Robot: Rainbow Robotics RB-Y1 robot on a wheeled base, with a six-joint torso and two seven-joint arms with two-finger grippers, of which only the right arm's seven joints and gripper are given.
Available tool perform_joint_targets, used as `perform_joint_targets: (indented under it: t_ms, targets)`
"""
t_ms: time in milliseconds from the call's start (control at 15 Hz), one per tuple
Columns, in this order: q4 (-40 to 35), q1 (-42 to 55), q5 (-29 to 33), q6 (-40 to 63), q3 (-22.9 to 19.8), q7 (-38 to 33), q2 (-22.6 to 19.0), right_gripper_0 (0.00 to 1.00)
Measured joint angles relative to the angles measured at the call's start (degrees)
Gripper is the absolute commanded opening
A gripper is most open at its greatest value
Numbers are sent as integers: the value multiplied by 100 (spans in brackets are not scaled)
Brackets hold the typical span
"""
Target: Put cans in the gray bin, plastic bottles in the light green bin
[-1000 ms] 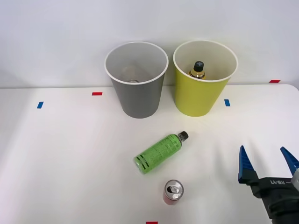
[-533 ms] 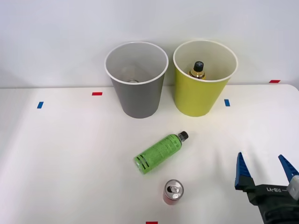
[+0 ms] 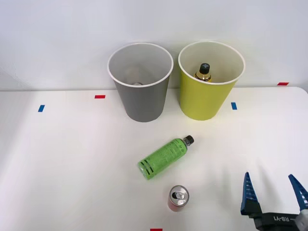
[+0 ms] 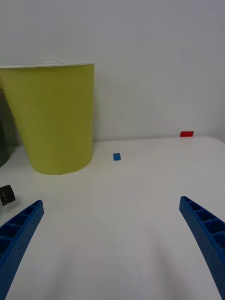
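Lower toward the near edge of the front view than a second ago, the right gripper [image 3: 275, 193] is seen with its blue fingers spread wide, nothing held.

From the front, the green bottle [image 3: 164, 157] is seen lying on the table [image 3: 67, 159] before the gray bin [image 3: 140, 82], the red can [image 3: 178, 198] upright just nearer; the yellow-orange bottle [image 3: 204, 72] is seen inside the light green bin [image 3: 210, 81].
From the wrist, the light green bin [image 4: 54, 117] is seen ahead, with a blue tape mark [image 4: 116, 157] beside it.
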Motion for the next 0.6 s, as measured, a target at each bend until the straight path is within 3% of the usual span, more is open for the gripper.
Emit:
perform_joint_targets:
  t_ms: [267, 600]
  targets:
    - [701, 154, 196, -742, 65, 210, -15, 100]
    - [945, 288, 279, -1068, 287, 502, -297, 100]
